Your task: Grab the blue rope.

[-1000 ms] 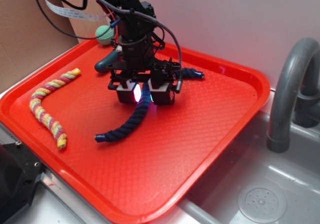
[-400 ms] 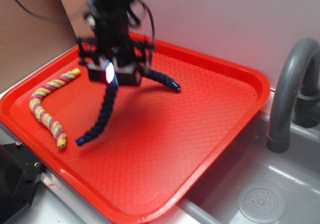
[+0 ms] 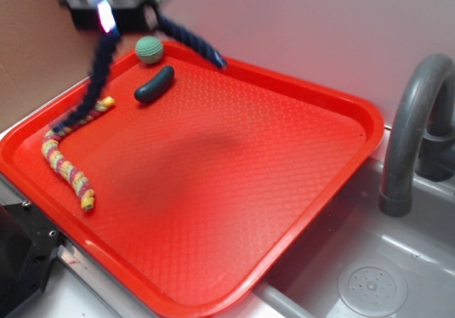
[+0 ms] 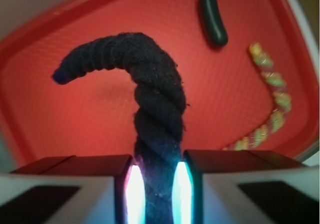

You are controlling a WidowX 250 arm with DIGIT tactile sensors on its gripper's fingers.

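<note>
The blue rope (image 3: pixel 99 69), thick, dark navy and twisted, hangs in the air from my gripper (image 3: pixel 114 16) at the top left of the exterior view. One end droops down to the left above the tray; the other end (image 3: pixel 206 51) sticks out to the right. In the wrist view the blue rope (image 4: pixel 157 114) runs up between my two lit pads and curls left, with my gripper (image 4: pixel 157 189) shut on it. The red tray (image 3: pixel 234 190) lies well below.
A pink-yellow-green striped rope (image 3: pixel 67 165) lies at the tray's left. A dark green sausage-shaped piece (image 3: pixel 154 85) and a green ball (image 3: pixel 149 49) sit at the tray's far corner. A grey faucet (image 3: pixel 409 133) and a sink (image 3: pixel 370 282) are to the right.
The gripper has risen and moved to the far left with the blue rope, which has come off the tray. The green piece and ball are uncovered.
</note>
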